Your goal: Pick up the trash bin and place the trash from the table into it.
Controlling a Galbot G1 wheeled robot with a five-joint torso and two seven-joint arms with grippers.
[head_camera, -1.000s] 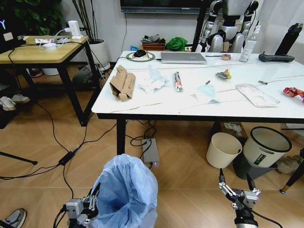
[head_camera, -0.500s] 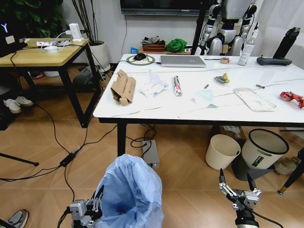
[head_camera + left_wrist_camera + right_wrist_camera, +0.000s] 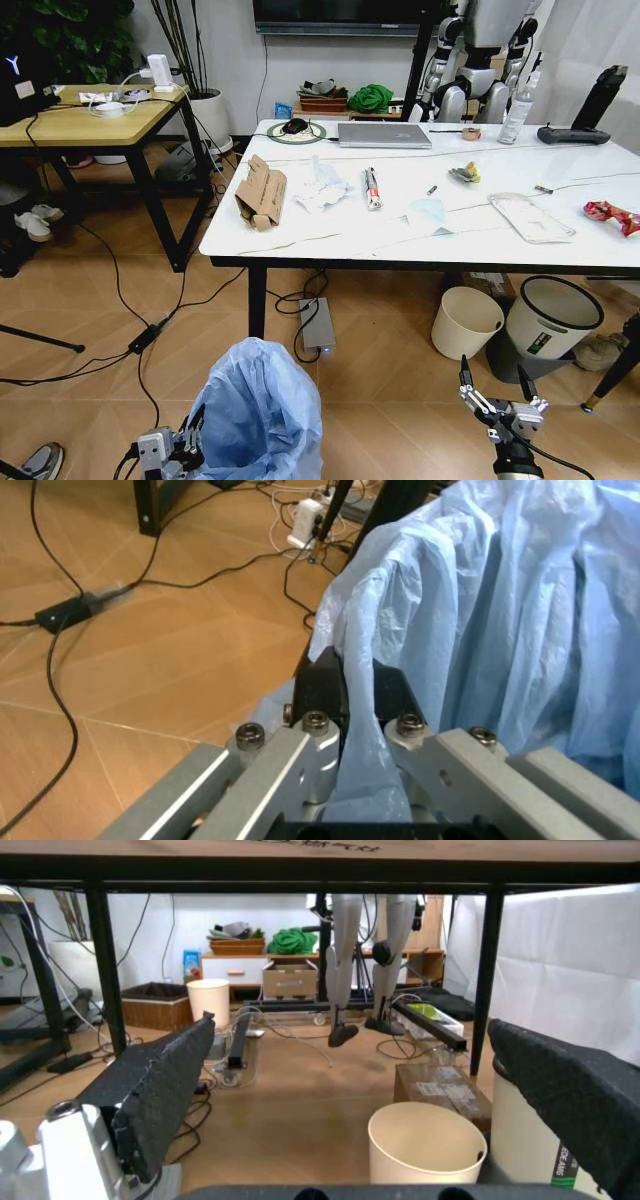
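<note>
Left gripper (image 3: 345, 705) was clamped on the blue-bagged trash bin (image 3: 262, 410) rim, bin low before the table (image 3: 330, 245) front edge. Right gripper (image 3: 497, 395) hung wide open, empty. Bin pickup step looked done; next likely calls for reaching the crushed cardboard (image 3: 262, 193) near the table's left edge.

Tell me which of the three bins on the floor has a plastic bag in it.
The trash bin beside the left gripper, lined with a puffy light-blue bag. The cream round bin and the black-rimmed white bin under the table show no such bag.
</note>
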